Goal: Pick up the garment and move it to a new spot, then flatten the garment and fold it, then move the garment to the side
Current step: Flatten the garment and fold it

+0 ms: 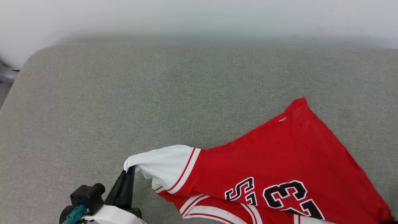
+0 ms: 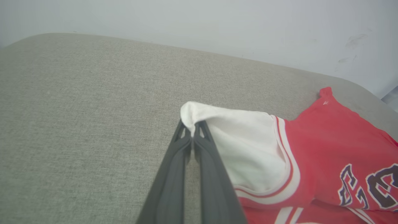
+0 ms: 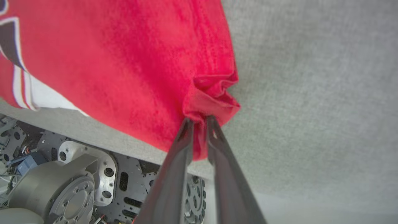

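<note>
Rumpled, white-sleeved red jersey garment [image 1: 279, 155] on coarse grey woven cushion [image 1: 124, 93]

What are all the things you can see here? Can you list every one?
shirt: one, red with white sleeves and dark lettering, spread on the lower right part of the padded surface
padded surface: one, grey fabric, under the shirt
wall: one, white, behind the surface
grey object: one, at the surface's far left edge; cannot tell what it is
left gripper: one, dark fingers, shut on the tip of the white sleeve
right gripper: one, dark fingers, shut on a bunched red corner of the shirt
metal base: silver and black robot parts, below the surface's edge
</note>
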### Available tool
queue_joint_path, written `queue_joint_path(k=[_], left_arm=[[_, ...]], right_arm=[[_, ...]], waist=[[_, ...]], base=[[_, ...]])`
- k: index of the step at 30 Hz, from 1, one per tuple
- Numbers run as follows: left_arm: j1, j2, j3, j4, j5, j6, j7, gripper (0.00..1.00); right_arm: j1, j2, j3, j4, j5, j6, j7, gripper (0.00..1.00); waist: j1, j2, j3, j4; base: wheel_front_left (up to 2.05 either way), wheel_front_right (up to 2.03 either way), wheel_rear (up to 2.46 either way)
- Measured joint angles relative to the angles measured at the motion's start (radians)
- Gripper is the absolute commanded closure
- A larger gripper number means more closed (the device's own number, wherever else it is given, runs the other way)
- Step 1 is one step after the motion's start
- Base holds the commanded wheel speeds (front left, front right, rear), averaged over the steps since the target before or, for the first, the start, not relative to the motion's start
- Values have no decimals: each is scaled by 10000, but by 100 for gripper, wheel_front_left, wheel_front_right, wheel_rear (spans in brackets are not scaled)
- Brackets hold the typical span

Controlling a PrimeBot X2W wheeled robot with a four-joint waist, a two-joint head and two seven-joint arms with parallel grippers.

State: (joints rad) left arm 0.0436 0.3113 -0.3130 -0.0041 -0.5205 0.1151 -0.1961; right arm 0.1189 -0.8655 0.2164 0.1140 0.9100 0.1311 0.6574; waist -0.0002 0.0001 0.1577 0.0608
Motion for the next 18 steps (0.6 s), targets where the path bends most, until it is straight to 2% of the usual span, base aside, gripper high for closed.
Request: queue_joint_path(k=[5,11,15,18], left_arm=[[-15,36,-38,4,0,2,35,100],[-76,42,-169,-104,56,2,86,100],[-285,13,-316,-190,90,-19,100,100],[-490,-29,-410,-221,163,-92,115,100]], right_arm=[[-176,81,-966,-679,-366,0,-148,0],[-1205,33,-1902,-1870,-836,0,-138,0],[-2372,-31,-1774,-2374,-1137,0,207,0],[-3355,-96,-1156,-2458,-1356,0,706,0]], waist=[[0,0,-104,76],[1,0,-64,286],[2,0,135,500],[2,0,331,689]], base=[[0,0,0],[0,0,0],[0,0,0],[0,0,0]])
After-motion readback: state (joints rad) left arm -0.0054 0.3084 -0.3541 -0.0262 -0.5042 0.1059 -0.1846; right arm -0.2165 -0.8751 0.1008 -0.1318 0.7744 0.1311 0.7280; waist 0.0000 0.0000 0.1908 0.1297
